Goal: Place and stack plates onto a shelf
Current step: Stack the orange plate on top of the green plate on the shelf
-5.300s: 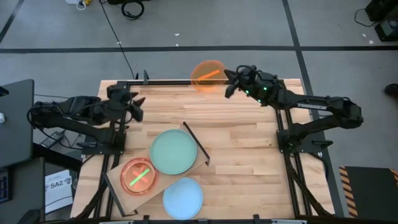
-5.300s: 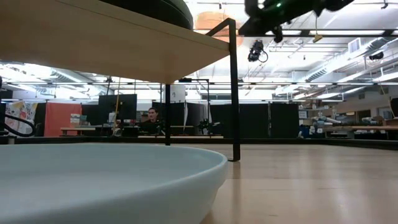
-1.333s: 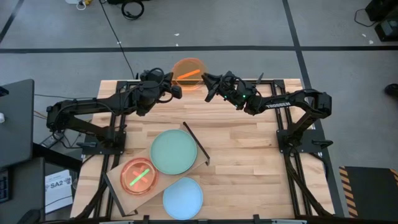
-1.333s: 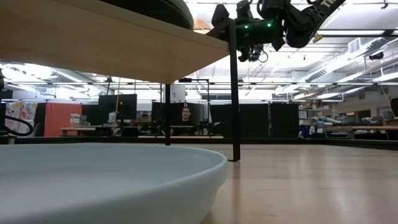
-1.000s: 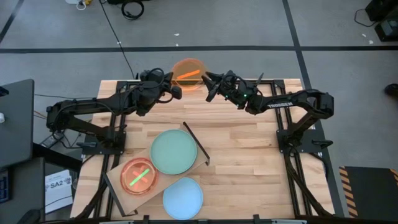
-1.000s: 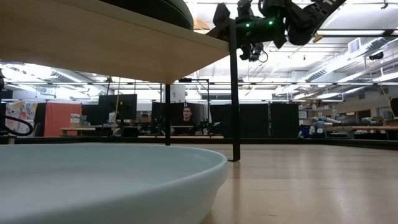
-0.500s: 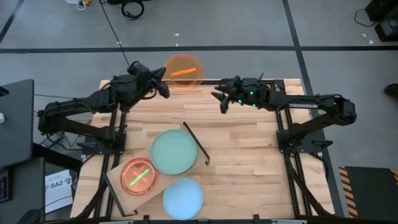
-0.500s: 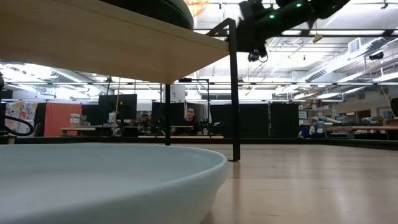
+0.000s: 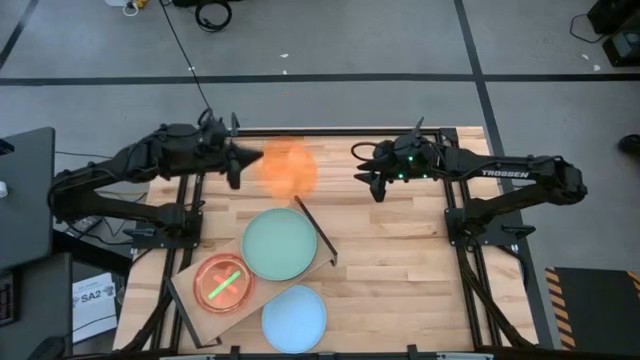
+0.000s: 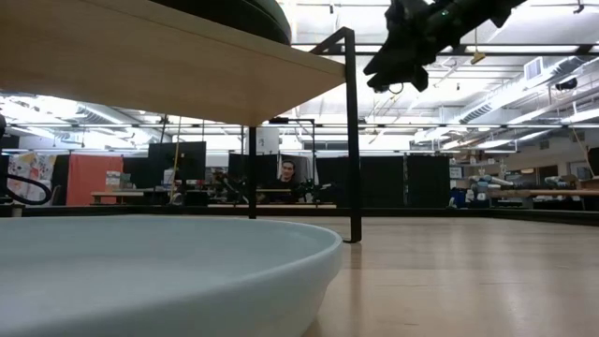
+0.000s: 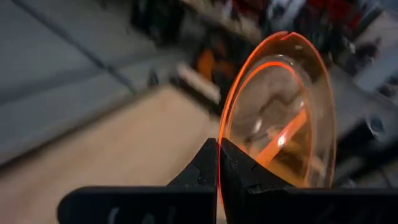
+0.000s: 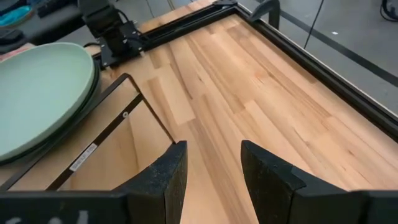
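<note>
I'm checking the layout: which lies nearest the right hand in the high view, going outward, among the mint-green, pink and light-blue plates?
From the right hand:
1. Mint-green plate, on the shelf at its black-framed end.
2. Light-blue plate, on the tabletop at the near edge.
3. Pink plate, on the shelf's other end, toward the left arm's side.

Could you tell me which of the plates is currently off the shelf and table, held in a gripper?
The orange plate: the left gripper is shut on its rim, holding it in the air. The other plates lie flat on the shelf or table.

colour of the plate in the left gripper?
Translucent orange plate, pinched at its rim by the left gripper. Clearest in the left wrist view.
</note>
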Tool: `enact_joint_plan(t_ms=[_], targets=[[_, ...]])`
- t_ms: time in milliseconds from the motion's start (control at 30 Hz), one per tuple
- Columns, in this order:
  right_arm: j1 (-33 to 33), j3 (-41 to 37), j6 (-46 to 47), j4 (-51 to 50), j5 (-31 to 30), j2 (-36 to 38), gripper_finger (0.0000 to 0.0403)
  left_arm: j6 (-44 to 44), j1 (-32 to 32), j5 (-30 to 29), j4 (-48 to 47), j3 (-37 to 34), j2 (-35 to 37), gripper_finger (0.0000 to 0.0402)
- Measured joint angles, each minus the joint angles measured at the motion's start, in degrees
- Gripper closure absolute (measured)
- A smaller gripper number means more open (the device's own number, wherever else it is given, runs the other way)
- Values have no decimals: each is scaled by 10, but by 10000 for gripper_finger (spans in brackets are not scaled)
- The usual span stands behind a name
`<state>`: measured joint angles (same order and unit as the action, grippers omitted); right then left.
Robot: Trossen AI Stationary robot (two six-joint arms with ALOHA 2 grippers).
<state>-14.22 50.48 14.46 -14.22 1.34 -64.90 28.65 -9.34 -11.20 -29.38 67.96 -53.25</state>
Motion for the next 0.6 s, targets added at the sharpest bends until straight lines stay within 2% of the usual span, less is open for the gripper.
enact_joint_plan(t_ms=[200,433,600], targets=[[15,0,-9,0,0,-11,247,77,0,126,-156,0,17,396],[36,0,-6,0,-2,-21,247,97,0,280,-290,0,20,394],[54,0,-5,8,-2,-25,247,98,28,341,-340,0,20,392]])
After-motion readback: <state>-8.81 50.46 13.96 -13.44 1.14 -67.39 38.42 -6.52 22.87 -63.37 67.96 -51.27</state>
